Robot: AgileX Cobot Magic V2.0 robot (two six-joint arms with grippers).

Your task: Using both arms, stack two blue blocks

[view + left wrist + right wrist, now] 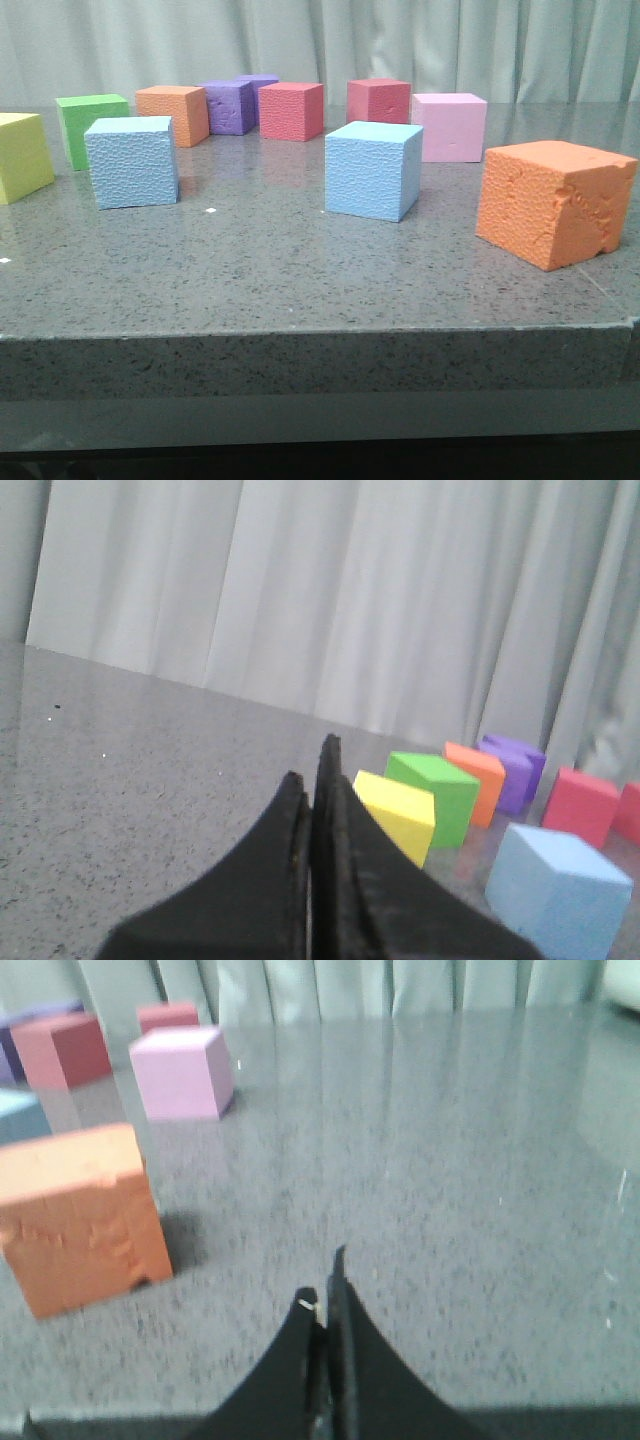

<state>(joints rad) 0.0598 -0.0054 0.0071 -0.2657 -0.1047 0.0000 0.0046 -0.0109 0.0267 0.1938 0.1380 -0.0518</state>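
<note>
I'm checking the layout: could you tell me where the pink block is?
In the front view, the pink block sits toward the back right of the table, beside the right-hand red block, behind the nearer blue block.

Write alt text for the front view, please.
Two light blue blocks, one at left and one at centre, sit apart on a grey table. Orange, pink, red, purple, green and yellow blocks surround them; no claw shows.

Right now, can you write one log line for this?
stage: not started | left blue block, right blue block: apart on table | left gripper, right gripper: jaws shut, empty
</note>
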